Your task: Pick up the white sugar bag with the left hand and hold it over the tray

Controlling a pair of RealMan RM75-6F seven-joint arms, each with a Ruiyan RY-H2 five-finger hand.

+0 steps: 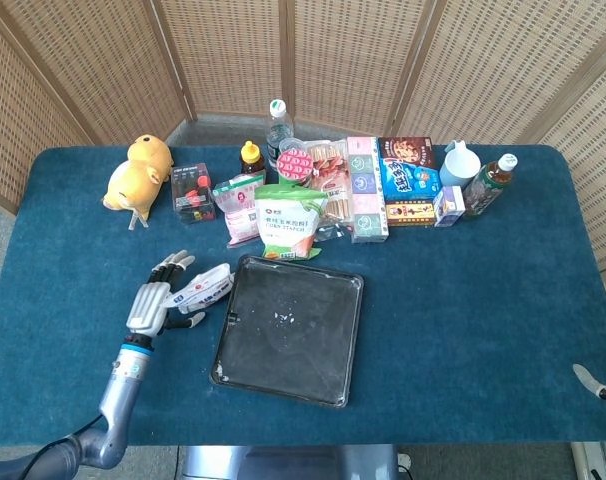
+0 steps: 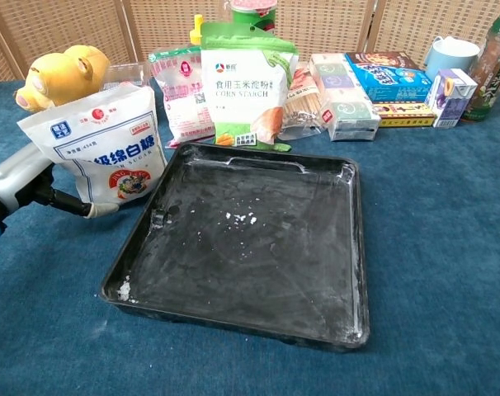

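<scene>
The white sugar bag (image 1: 205,287) (image 2: 104,148) stands just left of the black tray (image 1: 301,345) (image 2: 266,264), its printed face toward the chest view. My left hand (image 1: 158,302) (image 2: 23,186) is at the bag's left end, fingers spread behind it and the thumb touching its lower front corner; no firm grip shows. The bag still rests on the table. Of my right hand (image 1: 592,380) only a fingertip shows at the table's near right edge.
Groceries line the back: a corn starch pouch (image 1: 287,222) (image 2: 247,82), a pink packet (image 2: 182,95), boxes (image 1: 408,180), bottles (image 1: 491,184) and a yellow plush toy (image 1: 139,172) (image 2: 62,73). The tray holds white powder specks.
</scene>
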